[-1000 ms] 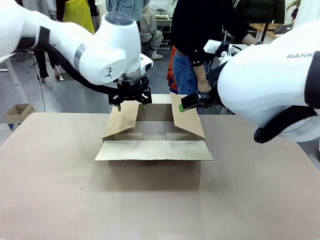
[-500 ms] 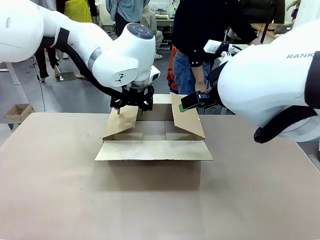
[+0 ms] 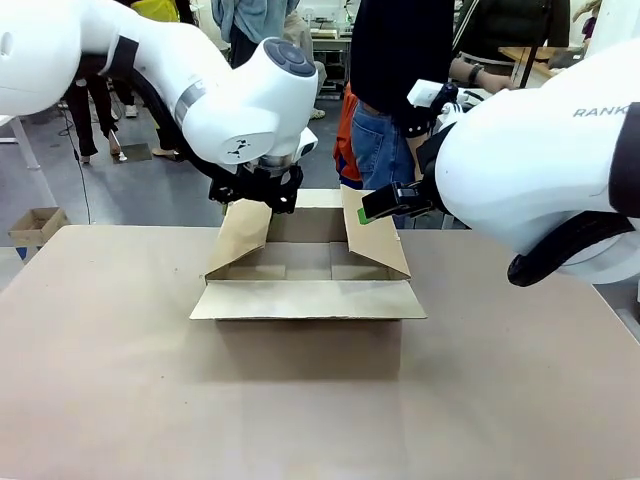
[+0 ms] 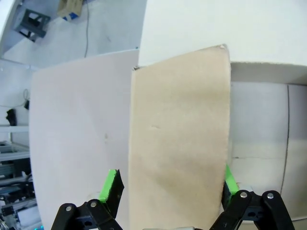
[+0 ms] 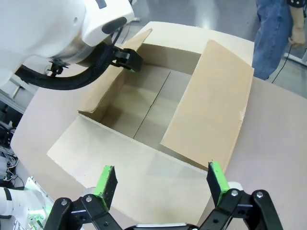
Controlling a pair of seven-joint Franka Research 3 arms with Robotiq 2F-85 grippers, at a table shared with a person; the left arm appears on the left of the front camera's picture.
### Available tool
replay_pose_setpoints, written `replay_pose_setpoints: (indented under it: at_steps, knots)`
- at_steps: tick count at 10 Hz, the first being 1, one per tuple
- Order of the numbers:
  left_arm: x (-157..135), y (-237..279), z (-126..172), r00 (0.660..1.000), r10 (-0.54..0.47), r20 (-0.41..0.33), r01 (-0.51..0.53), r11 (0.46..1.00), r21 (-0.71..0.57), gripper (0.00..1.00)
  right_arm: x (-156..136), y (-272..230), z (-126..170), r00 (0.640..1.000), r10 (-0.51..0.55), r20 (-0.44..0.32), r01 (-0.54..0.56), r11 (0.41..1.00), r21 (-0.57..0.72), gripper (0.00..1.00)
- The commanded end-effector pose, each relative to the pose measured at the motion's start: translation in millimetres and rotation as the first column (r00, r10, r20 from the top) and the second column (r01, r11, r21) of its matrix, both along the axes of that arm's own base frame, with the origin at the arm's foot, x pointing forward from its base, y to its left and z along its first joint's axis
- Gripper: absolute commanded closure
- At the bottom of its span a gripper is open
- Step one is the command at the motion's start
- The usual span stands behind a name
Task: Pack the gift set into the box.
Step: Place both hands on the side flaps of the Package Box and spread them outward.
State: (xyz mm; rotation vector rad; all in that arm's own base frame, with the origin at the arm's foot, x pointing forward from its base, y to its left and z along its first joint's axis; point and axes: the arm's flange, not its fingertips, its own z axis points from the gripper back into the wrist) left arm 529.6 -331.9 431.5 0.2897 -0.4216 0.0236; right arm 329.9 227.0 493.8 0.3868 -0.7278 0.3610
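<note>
The box [image 3: 310, 345] stands open in the middle of the table [image 3: 120, 380], below and between the two grippers, with its long axis running from one gripper toward the other and its mouth facing up. Its near flap [image 3: 308, 300] lies folded out flat, away from both grippers and toward the robot's side. The left flap [image 3: 240, 235] and right flap [image 3: 378, 235] stand tilted inward. The left gripper [image 3: 255, 195] sits at the top edge of the left flap. In the left wrist view its fingers [image 4: 111, 184] are spread wide with the flap's face between them, and whether they touch the card cannot be told. The right gripper [image 3: 380, 205] hovers just beside the upper edge of the right flap, also released, its green pads [image 5: 216, 179] apart over the box's near corner. The table is a plain, matte tan surface. Beyond the grippers a person [image 3: 395, 60] in a dark top and jeans stands at the far side, and a small carton [image 3: 38, 225] rests on the grey floor [image 3: 150, 195].
</note>
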Motion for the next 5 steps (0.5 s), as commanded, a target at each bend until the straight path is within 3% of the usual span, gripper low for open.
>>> replay_pose_setpoints:
  at_steps: [1, 5]
  knots:
    - [-16, 7, 13, 0.998, 0.019, 0.058, -0.021, 0.999, 0.035, 0.0, 1, -1, 3, 1.0, 0.001, 0.005, -0.001, 1.0, -0.009, 0.0]
    - [-26, 56, 39, 0.994, 0.073, 0.086, -0.069, 0.997, -0.046, 0.0, 1, -1, 3, 1.0, 0.001, 0.005, -0.001, 1.0, -0.009, 0.0]
